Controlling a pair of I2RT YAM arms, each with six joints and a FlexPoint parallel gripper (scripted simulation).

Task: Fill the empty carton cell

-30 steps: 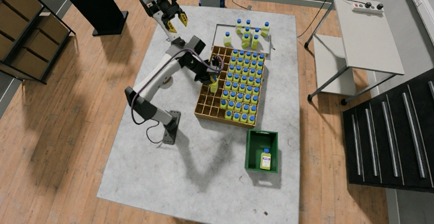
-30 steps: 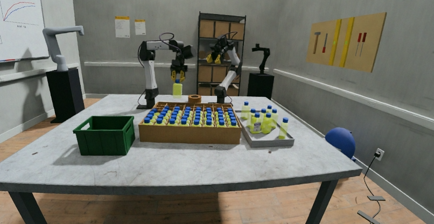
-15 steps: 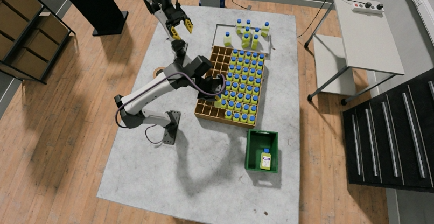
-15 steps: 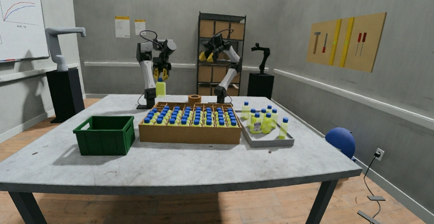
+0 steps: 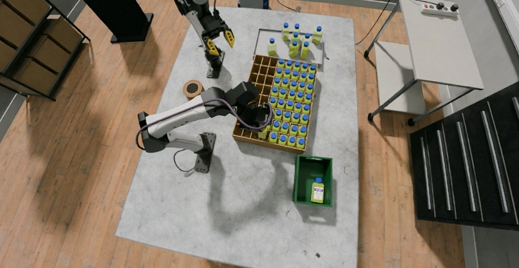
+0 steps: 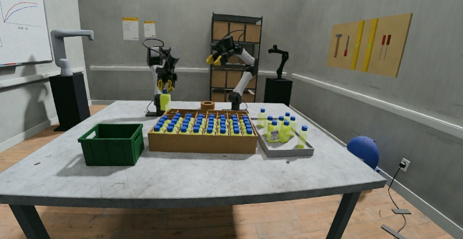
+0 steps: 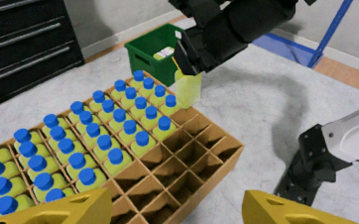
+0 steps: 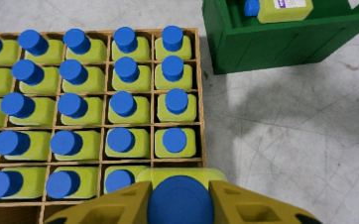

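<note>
My right gripper is shut on the blue cap of an upright yellow-green bottle. It holds the bottle above the end row of the carton. That row has one bottle fewer than its neighbours; its empty cell shows beside the last cap in the left wrist view and is covered in the right wrist view. My left gripper is open and empty, raised beyond the carton. Several bottles stand on the grey tray.
A green crate stands off the carton's end, with one bottle lying inside. A brown tape roll lies between the arm bases. Filled rows of capped bottles border the held one.
</note>
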